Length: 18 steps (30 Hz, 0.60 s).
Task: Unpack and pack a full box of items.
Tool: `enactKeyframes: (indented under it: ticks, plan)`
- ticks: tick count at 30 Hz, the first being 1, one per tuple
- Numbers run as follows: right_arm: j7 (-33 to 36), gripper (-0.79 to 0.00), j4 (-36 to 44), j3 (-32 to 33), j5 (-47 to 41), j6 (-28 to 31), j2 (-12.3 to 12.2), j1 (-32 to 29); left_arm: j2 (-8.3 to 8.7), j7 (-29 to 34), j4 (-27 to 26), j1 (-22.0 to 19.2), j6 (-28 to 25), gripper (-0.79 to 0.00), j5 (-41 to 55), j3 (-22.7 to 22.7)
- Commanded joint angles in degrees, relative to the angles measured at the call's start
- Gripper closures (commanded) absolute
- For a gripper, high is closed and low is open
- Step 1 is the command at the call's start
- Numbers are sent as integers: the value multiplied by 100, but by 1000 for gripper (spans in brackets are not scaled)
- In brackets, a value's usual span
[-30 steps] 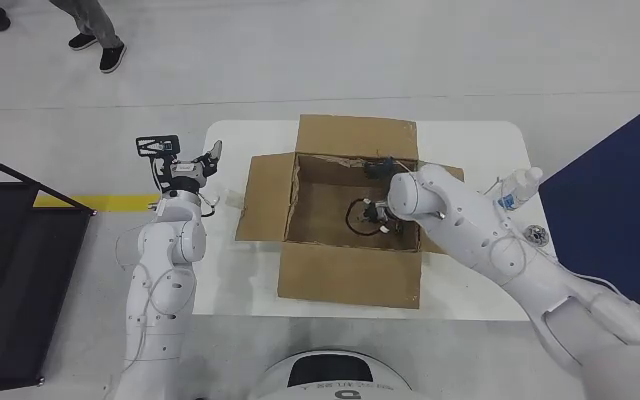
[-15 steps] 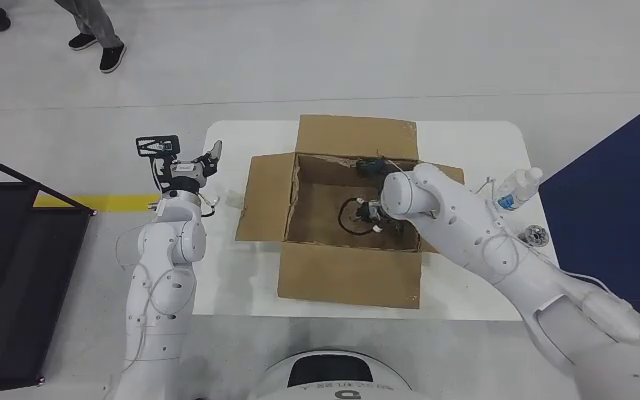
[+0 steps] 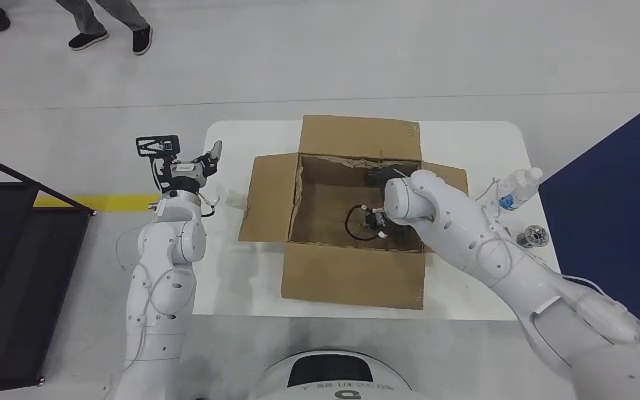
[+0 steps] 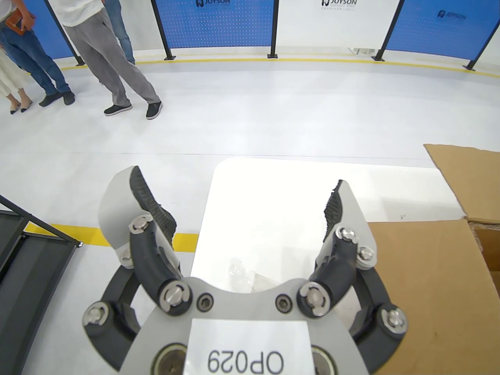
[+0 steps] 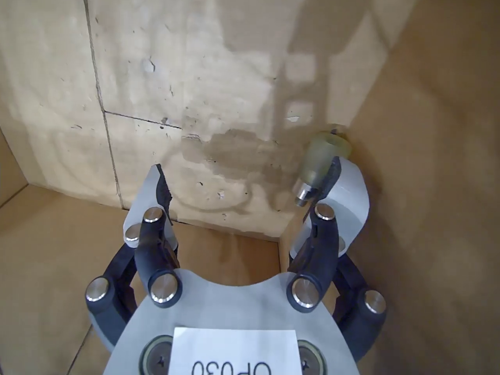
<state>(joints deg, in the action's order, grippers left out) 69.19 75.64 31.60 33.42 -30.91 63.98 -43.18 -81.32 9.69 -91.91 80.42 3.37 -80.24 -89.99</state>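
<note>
— Right wrist view, inside the brown cardboard box (image 5: 429, 165): what is that by the wall?

— A small pale-yellow translucent plastic cylinder with a metal stub (image 5: 322, 154), lying on the box floor at the foot of a side wall. My right hand (image 5: 248, 173) is spread wide down there. One finger pad touches the cylinder and the other stands well apart, so nothing is gripped.

— How will it handle?

— Light and stiff, I'd judge, but smooth and round, so liable to roll or squirt out of a pinch. I would close across the plastic barrel, not the thin stub. The wall just beside it leaves little room for the outer finger.

— And the left side?

— My left hand (image 4: 236, 187) hangs released above the left end of the white bench (image 4: 265, 204), over a small clear plastic bag (image 4: 242, 275), holding nothing.

— Anything changed in the last second?

— In the top view my right arm has swung a little inside the box, first toward the left wall, then back. The box itself seems nudged slightly on the bench. A looped black cable (image 3: 358, 220) hangs from the arm's own wrist. The left arm has not moved.
</note>
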Motion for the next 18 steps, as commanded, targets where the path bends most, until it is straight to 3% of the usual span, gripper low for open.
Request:
enactKeyframes:
  ticks: [1,10,18]
  plan:
    - [-110,-622,10,37,-134,80,36,20,0,0,0,0,0,-785,0,0]
    - [-68,-391,-18,185,219,-147,-6,-85,0,0,0,0,0,-785,0,0]
    - [-2,-369,-58,245,328,-118,19,-137,0,0,0,0,0,-785,0,0]
